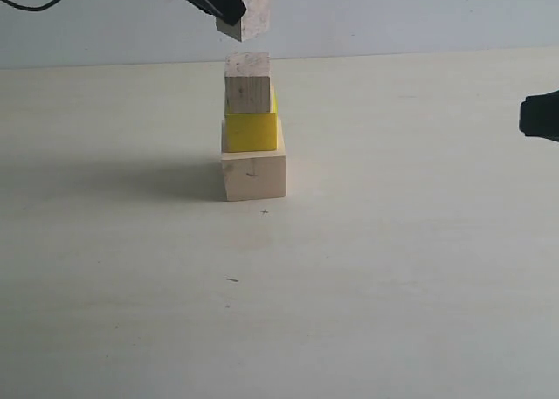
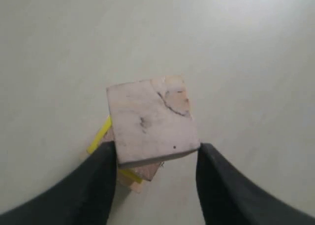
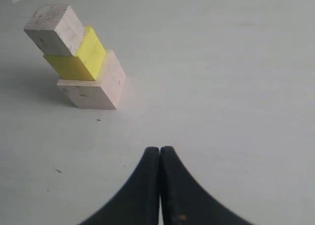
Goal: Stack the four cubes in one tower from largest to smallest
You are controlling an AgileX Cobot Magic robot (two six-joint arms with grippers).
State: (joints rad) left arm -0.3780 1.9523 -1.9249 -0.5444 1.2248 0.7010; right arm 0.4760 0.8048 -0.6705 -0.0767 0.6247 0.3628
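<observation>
Left wrist view showed the left gripper (image 2: pixel 155 153) clamped on the smallest wood cube (image 2: pixel 150 119), its dark fingers (image 2: pixel 93 185) pressing two opposite faces. That cube hung just above the medium wood cube (image 1: pixel 248 83), apart from it and seemingly tilted. Placing it well probably called for levelling, centring and lowering to contact before release, since the yellow cube (image 1: pixel 251 128) and large wood cube (image 1: pixel 253 175) beneath sat slightly staggered. The wood looked pale, matte, scuffed and sharp-edged; the yellow looked smooth and painted. The right gripper (image 3: pixel 160 153), jaws together and empty, sat well apart over the table (image 1: pixel 393 285).
</observation>
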